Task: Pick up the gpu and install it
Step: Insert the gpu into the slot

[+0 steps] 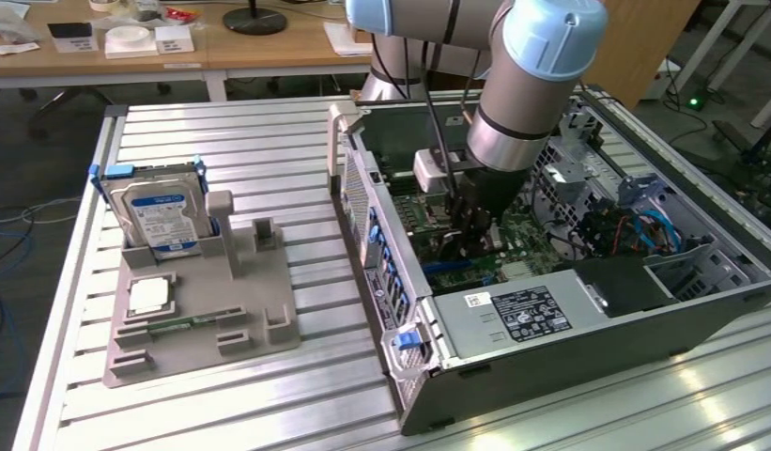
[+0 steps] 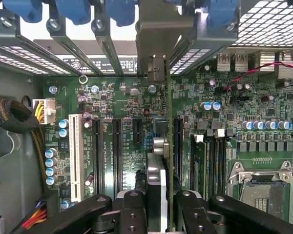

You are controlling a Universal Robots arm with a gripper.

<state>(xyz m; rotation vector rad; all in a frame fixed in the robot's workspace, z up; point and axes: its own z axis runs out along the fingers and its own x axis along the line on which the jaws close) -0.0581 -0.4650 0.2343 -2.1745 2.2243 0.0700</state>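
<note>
While the arm (image 1: 535, 85) hung inside the computer case (image 1: 586, 329), its fingers (image 2: 132, 214) gripped the gpu (image 2: 169, 126). The card stood edge-on over the motherboard (image 2: 122, 107).

We're looking down from high over the counter (image 1: 260, 404) into the open computer case (image 1: 610, 348); our wrist camera, just behind the claw (image 2: 161, 195), stares close at the motherboard (image 2: 127, 107) both views share.

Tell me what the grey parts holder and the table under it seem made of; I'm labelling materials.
Parts holder: likely plastic, matt uniform grey, blocky moulded or printed shapes. Table: probably aluminium, bare silver slats with glare streaks.
</note>
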